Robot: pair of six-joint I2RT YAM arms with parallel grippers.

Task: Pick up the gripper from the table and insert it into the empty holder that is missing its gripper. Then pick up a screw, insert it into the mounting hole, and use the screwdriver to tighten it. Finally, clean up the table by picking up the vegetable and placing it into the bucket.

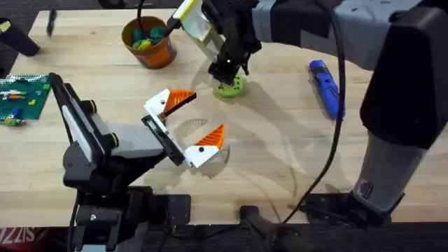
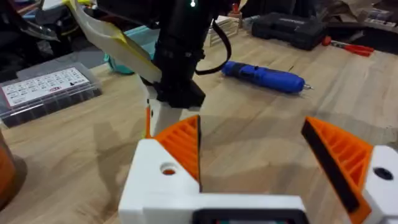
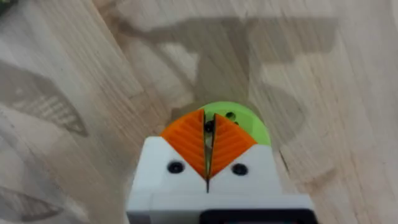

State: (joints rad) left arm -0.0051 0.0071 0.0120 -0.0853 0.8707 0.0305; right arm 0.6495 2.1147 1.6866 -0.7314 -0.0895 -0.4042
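My left gripper (image 1: 208, 112) stands open well above the middle of the table, and each white holder (image 2: 165, 180) carries an orange wedge gripper tip (image 2: 183, 146). Just beyond it, my right gripper (image 1: 227, 73) points straight down with its orange pads shut, touching the green round disc (image 3: 249, 121). A small dark speck sits at the pads' seam; I cannot tell what it is. The blue screwdriver (image 1: 325, 87) lies at the right. At the back left, the orange bucket (image 1: 148, 42) holds green, yellow and blue toy pieces. The vegetable is out of view.
A green brick plate (image 1: 21, 94) lies at the left edge. A clear parts box (image 2: 46, 90) and a black case (image 2: 292, 28) sit along the table's sides. The right arm's black cable (image 1: 336, 126) hangs over the right half.
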